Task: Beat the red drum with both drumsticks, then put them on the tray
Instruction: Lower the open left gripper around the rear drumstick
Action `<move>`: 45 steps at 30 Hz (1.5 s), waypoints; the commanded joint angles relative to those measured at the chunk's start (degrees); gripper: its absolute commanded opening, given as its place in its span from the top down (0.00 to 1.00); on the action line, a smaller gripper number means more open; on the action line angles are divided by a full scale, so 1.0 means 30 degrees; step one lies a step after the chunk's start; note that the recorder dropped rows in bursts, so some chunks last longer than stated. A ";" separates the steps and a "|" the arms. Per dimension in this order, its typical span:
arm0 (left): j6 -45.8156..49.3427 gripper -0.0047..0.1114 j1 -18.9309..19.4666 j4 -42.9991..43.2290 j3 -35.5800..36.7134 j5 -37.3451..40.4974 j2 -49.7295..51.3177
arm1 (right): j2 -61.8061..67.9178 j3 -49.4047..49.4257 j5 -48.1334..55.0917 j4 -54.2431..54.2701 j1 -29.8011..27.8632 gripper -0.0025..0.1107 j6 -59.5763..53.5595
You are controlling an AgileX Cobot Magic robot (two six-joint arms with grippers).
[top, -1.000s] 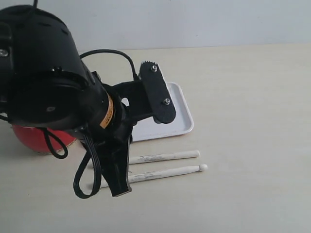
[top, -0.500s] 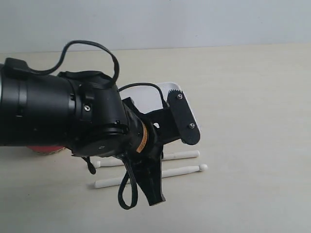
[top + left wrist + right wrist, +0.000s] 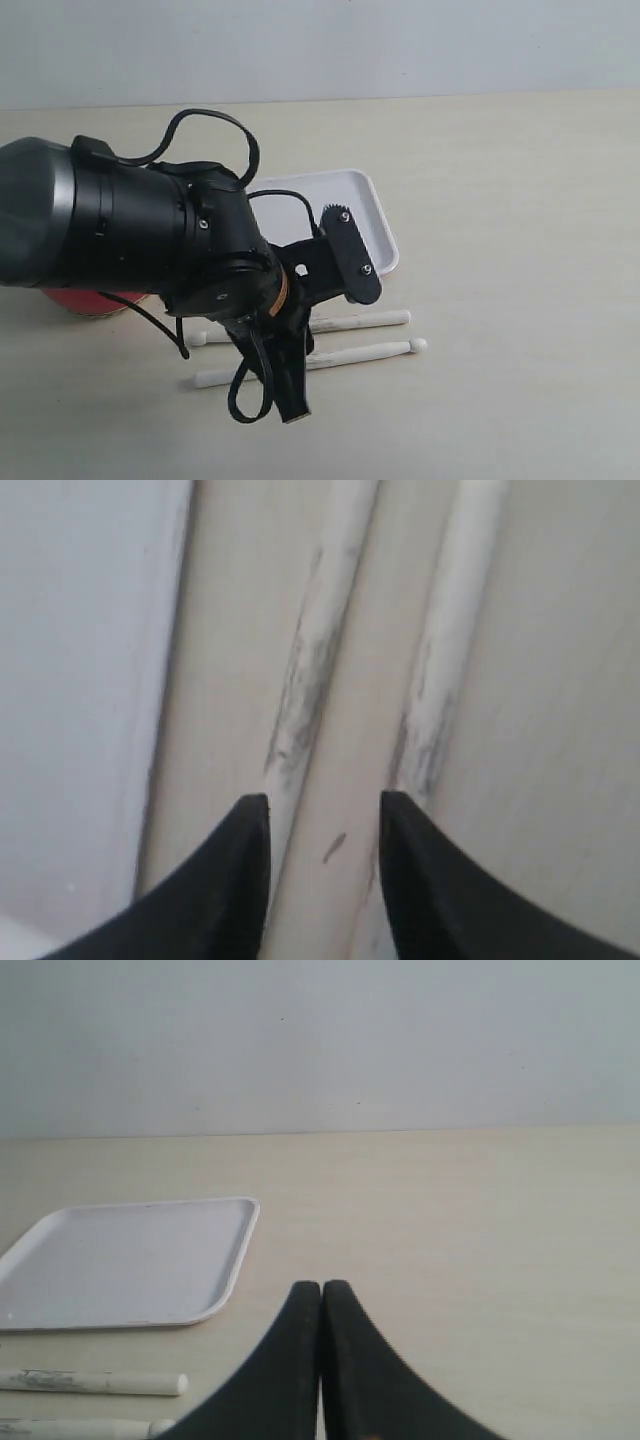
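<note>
Beige table (image 3: 520, 200) fills the ext. view. Big black left arm (image 3: 130, 235) covers left-centre of frame, reaching down and right. White tray (image 3: 378, 220) sits at centre, its left part behind the arm. Red drum (image 3: 85, 301) is at left edge, mostly hidden by the arm; only a low red sliver shows. Two drumsticks (image 3: 365, 320) lie side by side on the table just below the tray, lower centre, tips pointing opposite ways, apart from each other and off the tray. Left gripper (image 3: 323, 815) is low over the sticks' mid-section w/ claw apart, nothing gripped; wrist view shows one finger over each stick. Right gripper (image 3: 321, 1295) isn't in ext. view; its claw is pressed together, above bare table, tray & stick ends nearby.
</note>
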 commanded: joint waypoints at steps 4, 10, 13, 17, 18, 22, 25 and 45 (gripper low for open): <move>0.1700 0.58 0.0076 -0.2081 0.0006 0.2569 0.0038 | -0.0078 0.0089 -0.0095 -0.0044 -0.0113 0.98 0.0011; 0.3145 0.55 0.0076 -0.3373 0.0006 0.1826 0.0038 | -0.0078 0.0089 -0.0095 -0.0044 -0.0113 0.98 0.0011; 0.3142 0.55 0.0076 -0.3509 0.0006 0.0957 0.0038 | -0.0078 0.0089 -0.0095 -0.0044 -0.0113 0.98 0.0011; 0.3601 0.55 0.0076 -0.4170 0.0006 0.0128 0.0038 | -0.0078 0.0089 -0.0095 -0.0044 -0.0113 0.98 0.0011; 0.3601 0.55 0.0076 -0.4170 0.0006 0.0045 0.0076 | -0.0078 0.0089 -0.0095 -0.0044 -0.0113 0.98 0.0011; 0.3601 0.55 0.0076 -0.4256 0.0006 0.0000 0.0159 | -0.0078 0.0089 -0.0095 -0.0044 -0.0113 0.98 0.0011; 0.3601 0.55 0.0076 -0.4312 0.0006 -0.0263 0.0340 | -0.0078 0.0089 -0.0095 -0.0044 -0.0113 0.98 0.0011; 0.3601 0.55 0.0076 -0.3686 0.0006 -0.0960 0.1596 | -0.0078 0.0089 -0.0095 -0.0044 -0.0113 0.98 0.0011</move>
